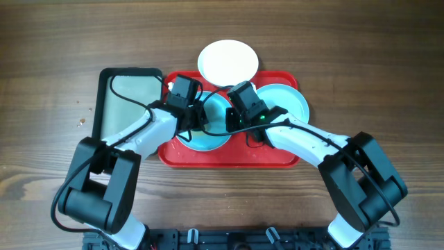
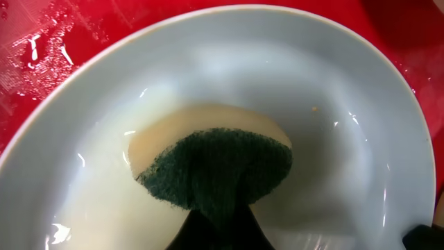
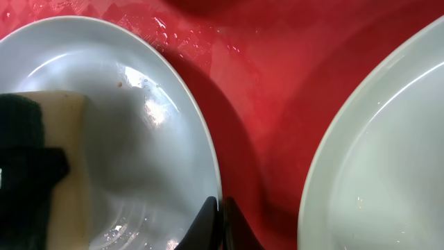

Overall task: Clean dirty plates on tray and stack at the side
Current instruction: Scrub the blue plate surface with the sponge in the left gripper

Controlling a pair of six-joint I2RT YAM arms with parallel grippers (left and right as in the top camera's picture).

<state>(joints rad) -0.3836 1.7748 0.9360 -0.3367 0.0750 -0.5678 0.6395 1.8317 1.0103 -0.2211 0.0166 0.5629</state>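
Early yet, judging by the layout: scrubbing one aqua plate (image 1: 211, 140) on the red tray (image 1: 229, 158) mid-table with a sponge (image 2: 215, 163) clamped in the left gripper (image 1: 190, 105), rim pinched shut in the right gripper (image 3: 218, 215), other aqua plate (image 1: 288, 104) and far-edge white plate (image 1: 227, 60) unstacked.

Left gripper (image 2: 215, 226) and right gripper (image 3: 220, 222) crowd the left aqua plate (image 2: 347, 104); sponge (image 2: 215, 167) fills its middle. A bare strip of red tray (image 3: 263, 104) separates it from the right aqua plate (image 3: 388, 160).

Both arms angled inward, left gripper (image 1: 196, 117) and right gripper (image 3: 218, 223) close together, jaws pinched closed
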